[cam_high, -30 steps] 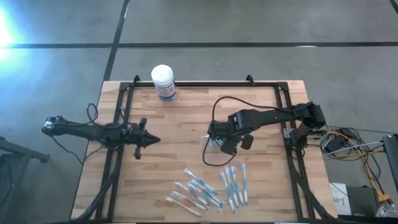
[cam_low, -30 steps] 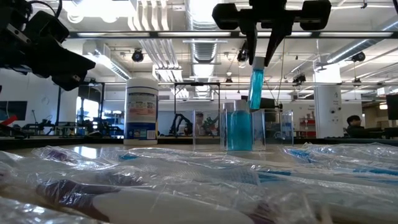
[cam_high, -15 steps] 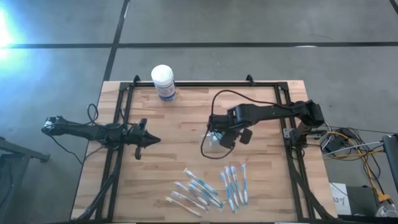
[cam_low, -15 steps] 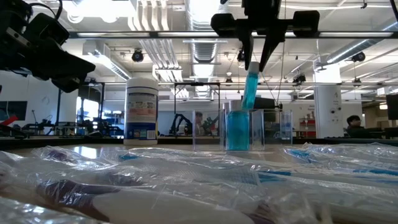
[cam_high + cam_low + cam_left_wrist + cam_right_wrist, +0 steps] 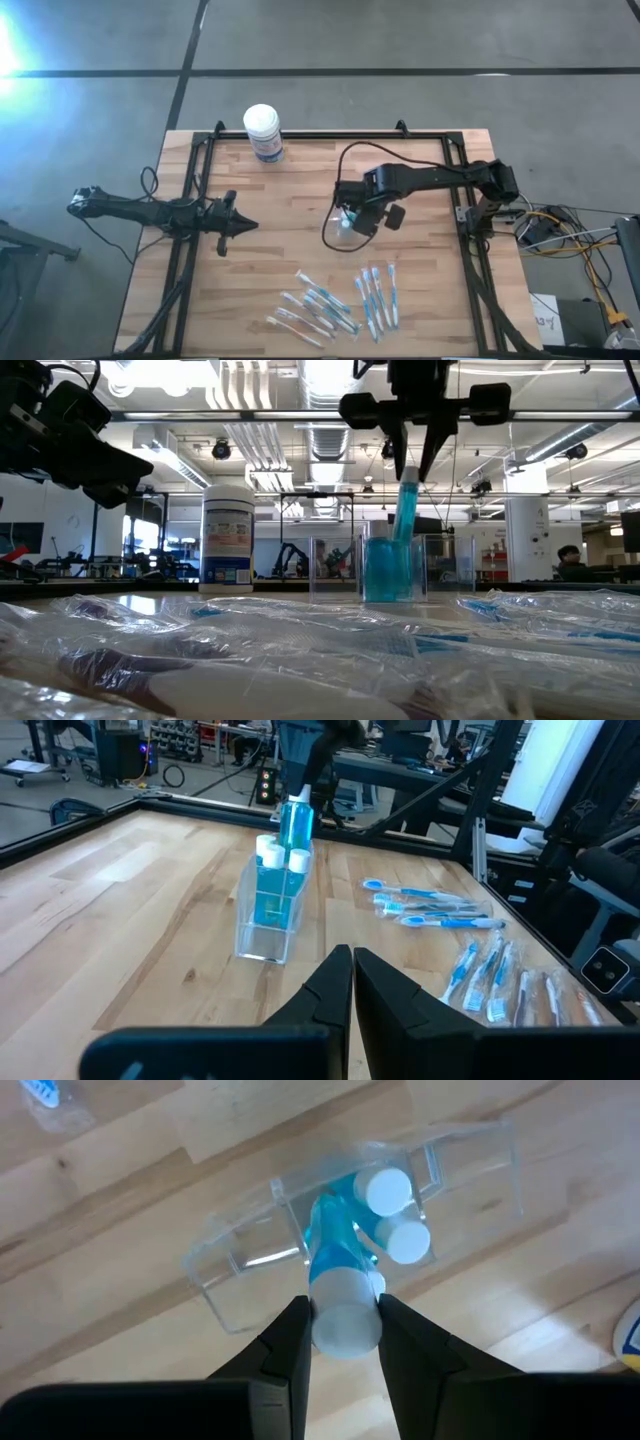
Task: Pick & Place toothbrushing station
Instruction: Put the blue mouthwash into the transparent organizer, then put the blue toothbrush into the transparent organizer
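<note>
The toothbrushing station (image 5: pixel 341 226) is a clear plastic holder standing on the table's middle, also in the low view (image 5: pixel 392 568). Three blue tubes with white caps (image 5: pixel 392 1215) stand upright in it. My right gripper (image 5: pixel 345 1315) hangs straight over the toothbrushing station (image 5: pixel 250 1260), shut on a fourth blue tube (image 5: pixel 405 510). That tube's lower end is level with the holder's top. My left gripper (image 5: pixel 245 225) waits shut at the table's left side, well away from the toothbrushing station (image 5: pixel 270 915). My right gripper pinches the blue tube's white-capped upper end (image 5: pixel 345 1325) between its two fingers, which come from above and point down. The tube hangs below them, slightly tilted and clear of the table. Its lower end (image 5: pixel 400 540) is at the holder's rim beside the other three tubes.
Several wrapped toothbrushes (image 5: pixel 340 300) lie in two loose groups near the table's front edge. A white round tub with a blue label (image 5: pixel 263 131) stands at the far edge, left of centre. A black frame (image 5: pixel 190 200) runs along the table's sides.
My right gripper has carried the blue tube a little toward the table's far edge and slightly down. The tube's lower end has come down to the holder's top. The grip stays the same.
</note>
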{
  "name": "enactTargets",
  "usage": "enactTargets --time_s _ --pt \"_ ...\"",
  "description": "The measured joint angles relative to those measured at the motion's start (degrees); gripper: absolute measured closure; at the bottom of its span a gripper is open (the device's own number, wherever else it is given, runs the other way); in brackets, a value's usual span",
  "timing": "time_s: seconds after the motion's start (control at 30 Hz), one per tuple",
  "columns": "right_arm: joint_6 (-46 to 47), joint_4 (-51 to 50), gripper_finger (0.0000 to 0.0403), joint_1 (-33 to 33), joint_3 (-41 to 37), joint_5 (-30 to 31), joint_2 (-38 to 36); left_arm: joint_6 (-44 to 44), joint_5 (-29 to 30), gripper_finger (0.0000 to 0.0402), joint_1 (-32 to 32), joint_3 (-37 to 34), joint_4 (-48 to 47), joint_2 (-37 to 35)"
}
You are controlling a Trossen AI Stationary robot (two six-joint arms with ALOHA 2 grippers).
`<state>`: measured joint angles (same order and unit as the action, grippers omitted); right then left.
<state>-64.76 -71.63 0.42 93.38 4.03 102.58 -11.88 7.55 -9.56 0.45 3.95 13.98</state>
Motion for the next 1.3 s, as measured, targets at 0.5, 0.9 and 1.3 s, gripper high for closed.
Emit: enactTargets --time_s 0.5,0.9,1.3 --pt "1.62 -0.02 0.0315 -0.81 -0.31 -0.07 4.57 -0.04 0.00 0.0383 0.00 -0.07 0.00 -0.01" --pt "3.87 0.52 0.0269 -1.02 -0.42 -0.11 5.71 -0.09 0.00 0.0383 0.00 -0.09 -0.04 -0.02" --pt "12.87 -0.80 0.0224 -1.06 -0.42 -0.14 4.24 -0.55 0.00 0.0383 0.00 -0.11 0.15 -0.02"
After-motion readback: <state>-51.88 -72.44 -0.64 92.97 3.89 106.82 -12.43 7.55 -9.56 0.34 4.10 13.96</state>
